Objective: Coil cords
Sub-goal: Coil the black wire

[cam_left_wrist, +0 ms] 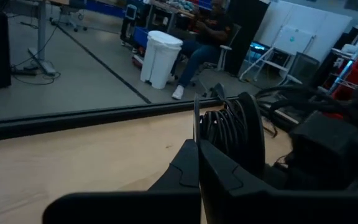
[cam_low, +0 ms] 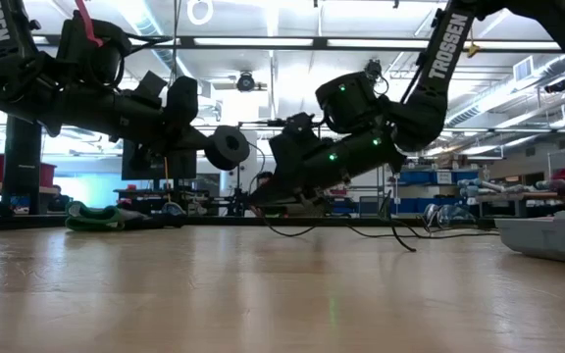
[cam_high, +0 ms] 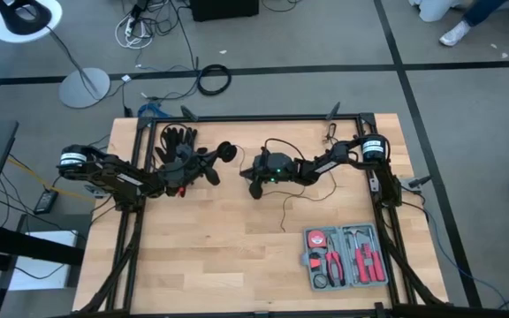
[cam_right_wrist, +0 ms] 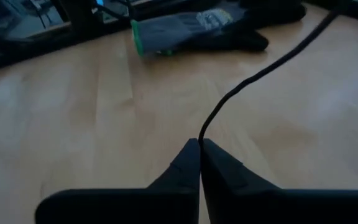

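Observation:
The cord is a thin black wire (cam_right_wrist: 253, 74) ending in a small round black disc (cam_high: 228, 152). Part of the wire is wound on the disc (cam_left_wrist: 225, 127); the rest trails loosely over the table (cam_high: 284, 212). My left gripper (cam_left_wrist: 197, 149) is shut on the disc, which it holds above the table's far middle (cam_low: 229, 147). My right gripper (cam_right_wrist: 199, 144) is shut on the wire, low over the table (cam_high: 254, 187) and just right of the disc. A dark glove (cam_high: 177, 140) lies at the far left. My left gripper pinches the disc's thin rim (cam_left_wrist: 195, 121) between its two fingers, coming level from the table's left. The disc stands on edge, lifted clear of the table. My right gripper pinches the single wire (cam_right_wrist: 202, 134) at its fingertips, slanting down from the table's right. From the fingers the wire runs off bent, not drawn straight.
A grey tool case (cam_high: 345, 256) with red-handled pliers lies open at the near right. Black frame rails (cam_high: 131, 221) run along the table's left, right and far sides. A person sits in the room beyond the table (cam_left_wrist: 207, 34).

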